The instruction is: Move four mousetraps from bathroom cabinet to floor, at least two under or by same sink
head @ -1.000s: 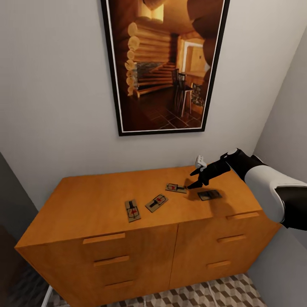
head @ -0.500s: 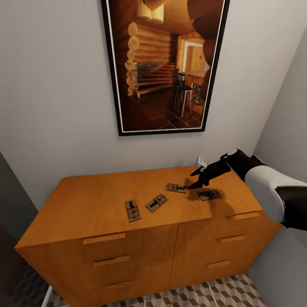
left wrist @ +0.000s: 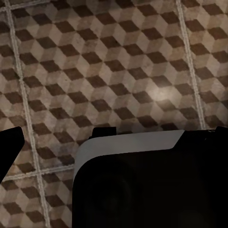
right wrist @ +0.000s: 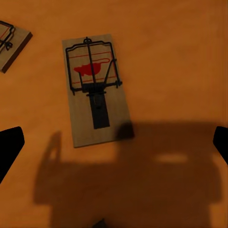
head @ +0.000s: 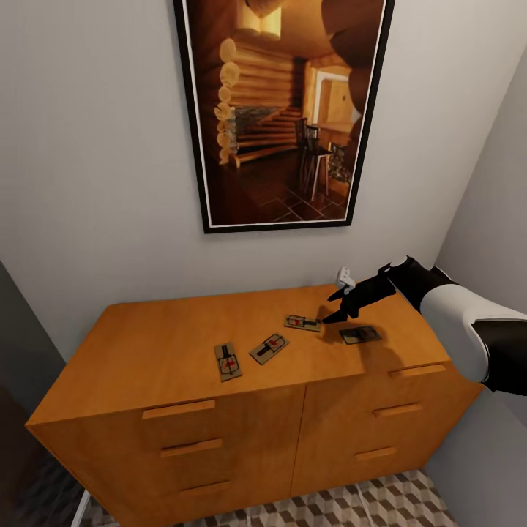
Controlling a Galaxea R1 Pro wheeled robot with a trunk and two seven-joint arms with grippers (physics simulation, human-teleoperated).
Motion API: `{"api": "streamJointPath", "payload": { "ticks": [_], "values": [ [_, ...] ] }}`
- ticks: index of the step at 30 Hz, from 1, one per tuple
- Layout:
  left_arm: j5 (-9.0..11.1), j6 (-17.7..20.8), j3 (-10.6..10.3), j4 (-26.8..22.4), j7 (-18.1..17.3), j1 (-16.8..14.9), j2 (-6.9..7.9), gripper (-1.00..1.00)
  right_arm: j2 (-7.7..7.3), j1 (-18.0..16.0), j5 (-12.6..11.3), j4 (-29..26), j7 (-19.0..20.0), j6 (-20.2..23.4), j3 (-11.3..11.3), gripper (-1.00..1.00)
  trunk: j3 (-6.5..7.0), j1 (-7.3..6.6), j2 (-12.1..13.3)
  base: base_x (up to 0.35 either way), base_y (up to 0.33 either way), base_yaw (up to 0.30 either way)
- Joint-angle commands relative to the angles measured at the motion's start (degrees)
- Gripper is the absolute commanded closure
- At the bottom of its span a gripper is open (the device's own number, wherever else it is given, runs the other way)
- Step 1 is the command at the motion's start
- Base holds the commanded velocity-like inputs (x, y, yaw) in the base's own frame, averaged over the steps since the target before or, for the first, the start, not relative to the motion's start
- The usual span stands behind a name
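Observation:
Four mousetraps lie on top of the orange-brown cabinet (head: 168, 344): one (head: 228, 361) near the front, a second (head: 268, 348) beside it, a third (head: 302, 323) further back, and a fourth (head: 359, 335) in shadow at the right. My right gripper (head: 328, 309) hovers open just above the top, between the third and fourth traps, touching neither. In the right wrist view a mousetrap (right wrist: 95, 88) lies flat below the open right gripper (right wrist: 114, 145), with another trap's corner (right wrist: 12, 40) at the edge. The left gripper (left wrist: 114, 142) hangs open over the bathroom floor (left wrist: 118, 61).
A large framed picture (head: 282, 110) hangs on the wall behind the cabinet. A small white fitting (head: 344, 277) sticks out of my right gripper. A side wall closes in on the right. Patterned floor tiles (head: 366, 505) show below the drawers.

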Motion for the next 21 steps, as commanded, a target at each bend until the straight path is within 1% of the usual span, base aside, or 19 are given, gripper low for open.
{"api": "streamJointPath", "payload": {
  "ticks": [1, 6, 16, 21],
  "values": [
    [-0.05, -0.19, -0.28, 0.04, 0.32, -0.03, -0.01, -1.00, -0.02, -0.02, -0.37, -0.08, 0.12, 0.36, 0.45, -1.00, -0.06, 0.00, -0.03, 0.000, 0.000, 0.000],
    [-0.05, -0.19, -0.28, 0.06, 0.32, -0.03, -0.03, -1.00, -0.02, -0.02, -0.31, -0.22, -0.81, 0.36, 0.45, -1.00, -0.06, 0.00, -0.03, 0.000, 0.000, 0.000],
    [-0.05, -0.19, -0.28, 0.04, 0.32, -0.03, 0.02, -1.00, 0.19, -0.03, -0.21, -0.83, -4.15, 0.36, 0.57, -1.00, -0.06, 0.00, -0.03, 0.000, 0.000, 0.000],
    [-0.05, -0.19, -0.28, 0.05, 0.32, -0.03, 0.03, -1.00, 0.31, -0.02, -0.20, -0.87, -4.63, 0.36, 0.55, -1.00, -0.06, 0.00, -0.03, 0.000, 0.000, 0.000]
  ]
}}
